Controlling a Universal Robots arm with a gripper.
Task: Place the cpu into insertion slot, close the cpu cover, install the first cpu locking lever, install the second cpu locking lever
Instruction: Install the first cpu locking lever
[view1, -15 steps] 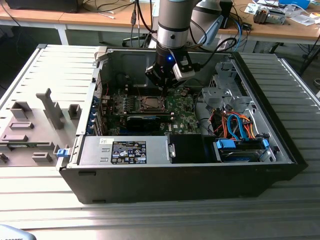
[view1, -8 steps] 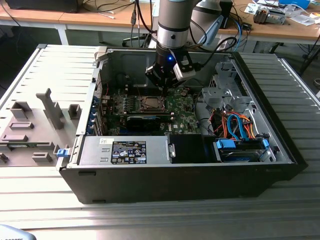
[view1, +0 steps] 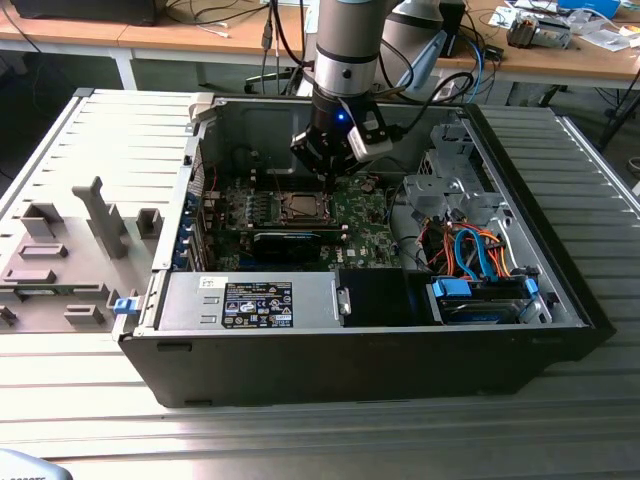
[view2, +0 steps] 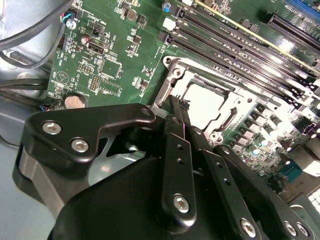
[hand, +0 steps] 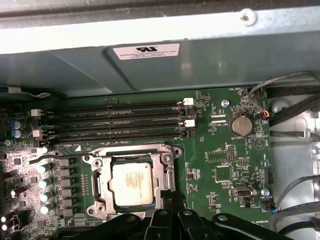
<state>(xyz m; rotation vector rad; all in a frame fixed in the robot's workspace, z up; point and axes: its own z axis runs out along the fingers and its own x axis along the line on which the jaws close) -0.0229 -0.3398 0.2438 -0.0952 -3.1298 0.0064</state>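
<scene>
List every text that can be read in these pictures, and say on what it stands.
Nothing can be read with certainty.
The white sticker on the case wall: print too small.
The black label on the silver box: blurred.
The cpu: faint marks on its top, unreadable.
The motherboard: white lettering, too small.

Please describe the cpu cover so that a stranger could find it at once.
Inside the open computer case lies the green motherboard; beside its long black memory slots sits the cpu cover. Unlike its neighbours, it is a silvery metal frame whose square window shows the grey cpu.
</scene>
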